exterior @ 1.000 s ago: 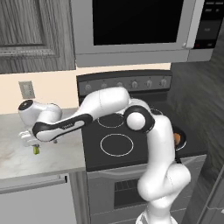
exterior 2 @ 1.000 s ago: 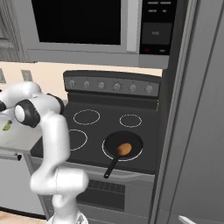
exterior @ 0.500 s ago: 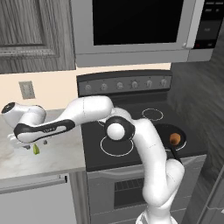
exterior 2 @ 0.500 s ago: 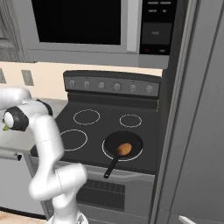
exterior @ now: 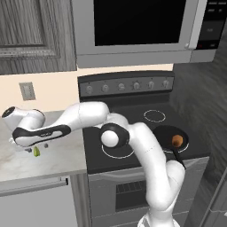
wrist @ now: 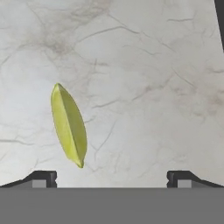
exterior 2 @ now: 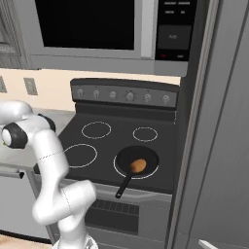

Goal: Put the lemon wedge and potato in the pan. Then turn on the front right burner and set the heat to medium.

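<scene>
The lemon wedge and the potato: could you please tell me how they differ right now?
The lemon wedge is yellow-green, thin and pointed; the potato is orange-brown and oval. The wedge lies on the marble counter; the potato already sits in the pan. Neither is held.

I see the pale marble counter [exterior: 62, 162] left of the stove carrying the lemon wedge [wrist: 68, 124] flat on its surface, while the black glass cooktop [exterior 2: 109, 143] carries the pan [exterior 2: 137, 162] on its front right ring
</scene>
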You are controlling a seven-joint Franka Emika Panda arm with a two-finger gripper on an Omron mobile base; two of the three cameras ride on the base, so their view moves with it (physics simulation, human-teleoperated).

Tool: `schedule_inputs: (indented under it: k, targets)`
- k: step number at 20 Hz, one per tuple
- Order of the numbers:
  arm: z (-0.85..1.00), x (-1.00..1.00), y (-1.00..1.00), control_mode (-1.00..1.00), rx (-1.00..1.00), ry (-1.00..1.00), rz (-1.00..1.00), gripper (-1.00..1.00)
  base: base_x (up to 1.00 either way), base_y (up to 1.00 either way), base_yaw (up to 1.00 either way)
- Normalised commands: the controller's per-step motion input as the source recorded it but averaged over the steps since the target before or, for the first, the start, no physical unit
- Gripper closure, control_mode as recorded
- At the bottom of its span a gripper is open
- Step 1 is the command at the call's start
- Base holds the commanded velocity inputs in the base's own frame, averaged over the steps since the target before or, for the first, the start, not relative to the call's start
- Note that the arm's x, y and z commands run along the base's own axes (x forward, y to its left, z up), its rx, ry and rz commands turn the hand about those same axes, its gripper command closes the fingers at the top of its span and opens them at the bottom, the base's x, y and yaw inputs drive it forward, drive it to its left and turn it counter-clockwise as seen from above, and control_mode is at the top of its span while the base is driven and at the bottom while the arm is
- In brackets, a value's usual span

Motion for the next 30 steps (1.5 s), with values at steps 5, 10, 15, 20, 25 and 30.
schedule_inputs:
  k: [5,10,15,20,25,30]
  targets:
    - [-0.29,0.26,0.00,-1.00,0.11,0.01,0.00,-1.00,0.00,0.00,0.00]
    - [-0.11,0.31,0.00,-1.00,0.18,0.01,0.00,-1.00,0.00,0.00,0.00]
    - [-0.05,0.11,0.03,-1.00,0.11,0.00,0.01,-1.00,0.00,0.00,0.00]
    - [-0.15,0.00,0.20,-1.00,0.00,0.00,0.01,-1.00,0.00,0.00,0.00]
    - [-0.24,0.00,0.01,-1.00,0.00,0.00,0.00,-1.00,0.00,0.00,0.00]
    - [-0.13,0.00,0.00,-1.00,0.00,0.00,0.00,-1.00,0.00,0.00,0.00]
